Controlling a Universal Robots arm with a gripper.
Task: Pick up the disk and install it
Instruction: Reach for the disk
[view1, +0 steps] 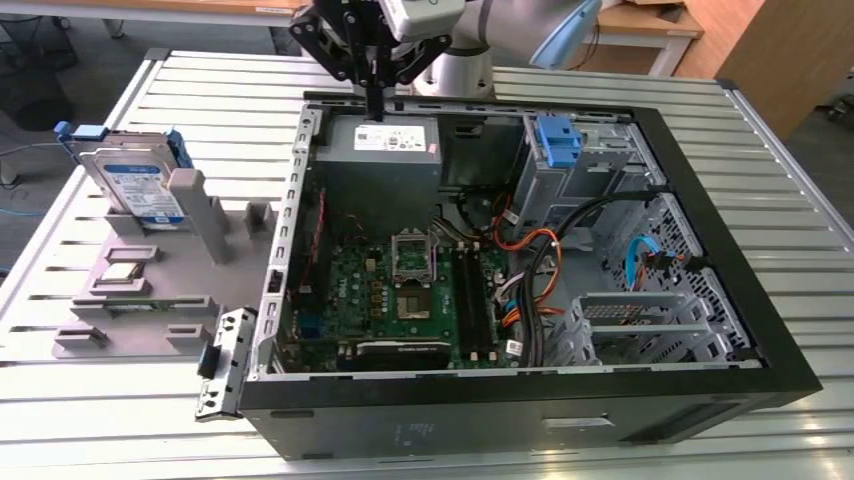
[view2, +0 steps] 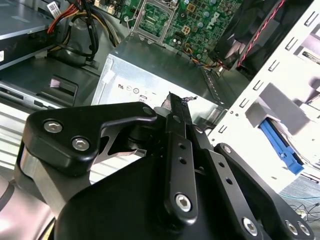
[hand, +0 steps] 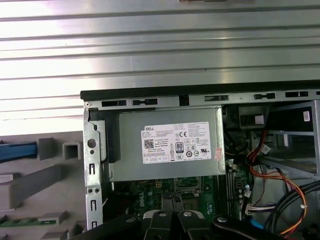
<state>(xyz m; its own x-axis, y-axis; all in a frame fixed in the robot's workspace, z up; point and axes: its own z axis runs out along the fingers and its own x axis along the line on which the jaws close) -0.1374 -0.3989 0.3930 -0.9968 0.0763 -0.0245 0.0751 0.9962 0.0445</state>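
Exterior view, items as found. Computer case (view1: 694, 330): black tower laid on its side, side panel off, resting on a slatted metal table (view1: 200, 90). Inside the case: grey power supply (view1: 384, 140) in the far corner, green motherboard (view1: 400, 290) near the middle, grey metal drive cage (view1: 594, 165) with a blue plastic bracket (view1: 557, 140) toward the exterior view's right. Gripper (view1: 376, 108): black, two-fingered, hanging over the case's far rim, just above the power supply. In the second wrist view the fingers (view2: 176, 130) lie pressed together along their length with nothing between them. Disk (view1: 134, 185): silver hard drive with a blue-and-white label in a blue plastic carrier. It stands on edge in a grey slotted fixture (view1: 147, 300) outside the case, off its wall on the exterior view's left, well apart from the gripper.
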